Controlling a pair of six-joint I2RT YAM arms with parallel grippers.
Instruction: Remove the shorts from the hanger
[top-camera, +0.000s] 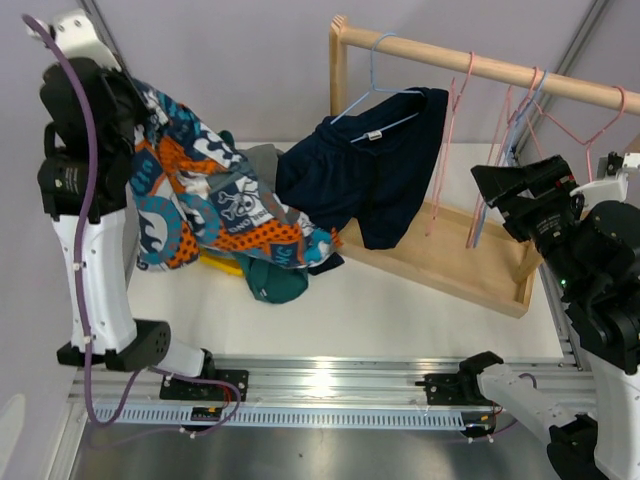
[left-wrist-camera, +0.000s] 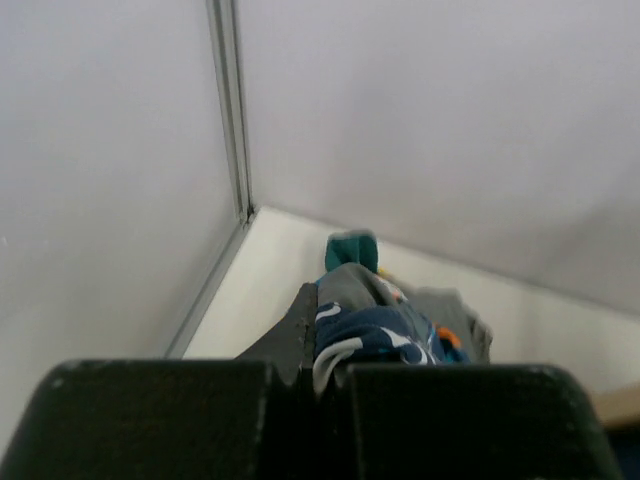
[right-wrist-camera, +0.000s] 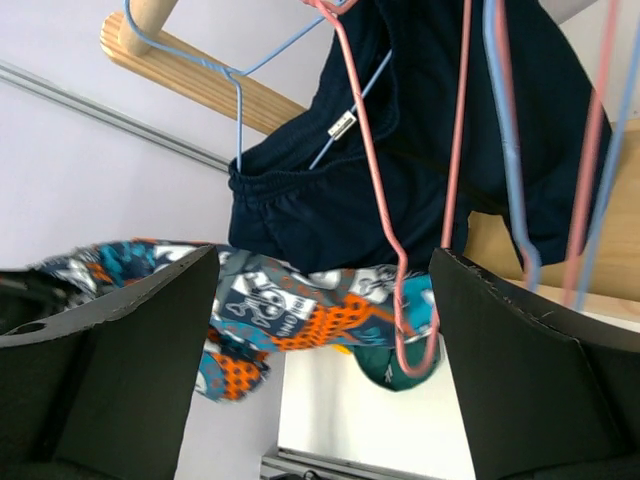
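The navy shorts hang from a light blue hanger on the wooden rack's rail; they also show in the right wrist view. My left gripper is raised at the far left, shut on the patterned orange, blue and white shorts, which drape down onto the table. In the left wrist view the fingers pinch that cloth. Teal shorts and grey shorts lie under it. My right gripper is open and empty beside the empty hangers. Light blue shorts are not visible.
Several empty pink and blue hangers hang at the rail's right end; a pink one dangles between my right fingers. The rack's wooden base lies on the white table. Something yellow peeks from under the pile.
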